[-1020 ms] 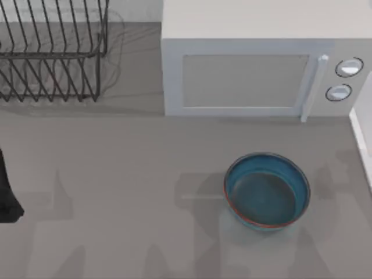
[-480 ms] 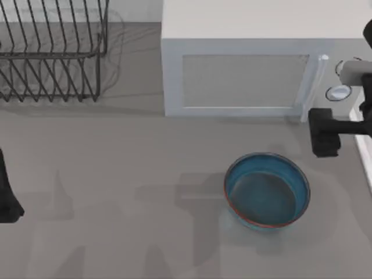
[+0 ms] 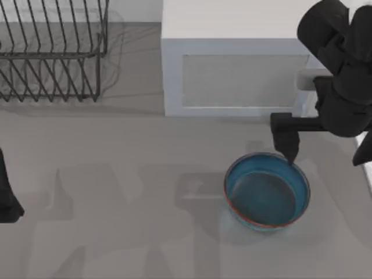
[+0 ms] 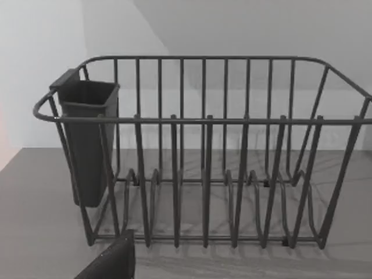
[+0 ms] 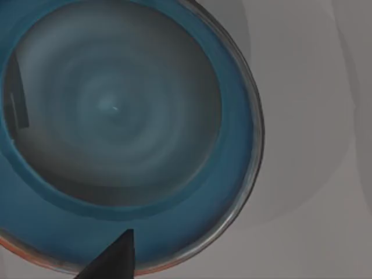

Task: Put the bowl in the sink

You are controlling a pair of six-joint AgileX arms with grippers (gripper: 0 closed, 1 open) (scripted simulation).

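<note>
Right gripper (image 3: 289, 152) hung w/ our fingertip at the bowl (image 3: 267, 191) rim, grip state unclear; microwave (image 3: 244, 58) just behind it. Left wrist cam saw the dish rack (image 4: 203, 157).

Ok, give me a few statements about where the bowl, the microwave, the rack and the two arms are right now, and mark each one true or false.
1. The bowl sits upright on the table. True.
2. The bowl is inside the dish rack. False: the rack is at the table's far left, apart from the bowl.
3. The right gripper is over the bowl's far rim. True.
4. The microwave door is open. False: it is closed.
5. The left gripper is over the bowl. False: it sits at the table's left edge.
</note>
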